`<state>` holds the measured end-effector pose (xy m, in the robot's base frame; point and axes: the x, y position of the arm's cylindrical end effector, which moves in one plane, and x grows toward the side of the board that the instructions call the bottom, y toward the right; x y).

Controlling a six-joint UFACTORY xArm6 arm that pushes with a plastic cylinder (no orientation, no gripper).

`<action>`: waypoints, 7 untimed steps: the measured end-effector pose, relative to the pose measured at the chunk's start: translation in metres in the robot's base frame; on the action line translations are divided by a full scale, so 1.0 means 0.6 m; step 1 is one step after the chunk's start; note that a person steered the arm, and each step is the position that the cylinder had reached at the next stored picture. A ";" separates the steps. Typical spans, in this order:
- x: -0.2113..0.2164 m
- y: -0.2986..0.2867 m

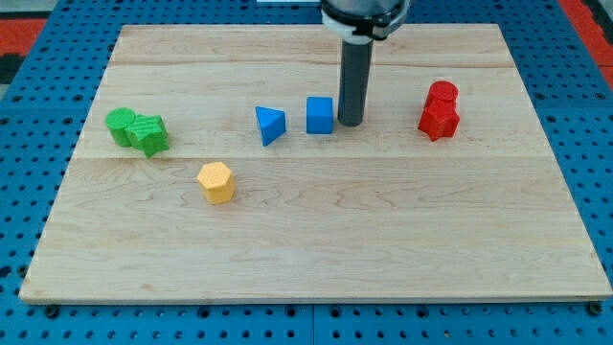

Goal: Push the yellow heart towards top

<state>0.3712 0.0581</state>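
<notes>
The only yellow block [216, 182] lies left of the board's middle; its outline looks more like a hexagon than a heart. My tip [351, 124] stands in the upper middle of the board, just right of a blue cube [320, 115], touching or nearly touching it. The tip is well up and to the right of the yellow block, with a blue triangle [271, 125] lying between them.
Two green blocks [123, 125] [150, 135] sit together at the view's left. Two red blocks [442, 94] [440, 119] sit together at the right. The wooden board [306, 259] rests on a blue perforated table.
</notes>
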 end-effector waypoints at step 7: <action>-0.163 0.104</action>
